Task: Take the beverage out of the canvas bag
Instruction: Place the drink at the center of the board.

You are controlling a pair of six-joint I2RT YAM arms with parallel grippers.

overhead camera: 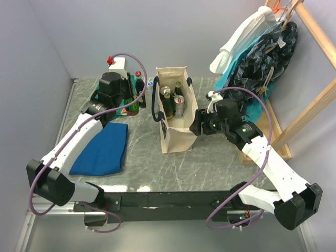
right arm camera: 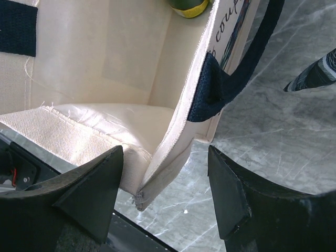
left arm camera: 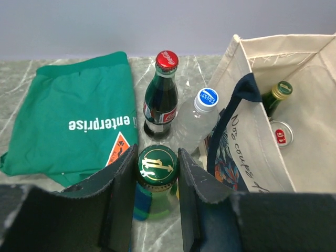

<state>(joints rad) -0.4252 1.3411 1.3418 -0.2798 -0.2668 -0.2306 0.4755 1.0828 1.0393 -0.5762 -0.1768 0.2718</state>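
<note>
The green bottle [left arm camera: 156,165] is held up off the table, outside the canvas bag [overhead camera: 176,137] just to its left, pinched at the neck by the left fingers [left arm camera: 123,184]. The right fingers [right arm camera: 94,189] are spread astride the bag's side wall.

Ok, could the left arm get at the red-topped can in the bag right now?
Probably not yet: the left gripper is shut on a green-capped green bottle outside the canvas bag. The can itself stands uncovered under the bag's open top.
</note>
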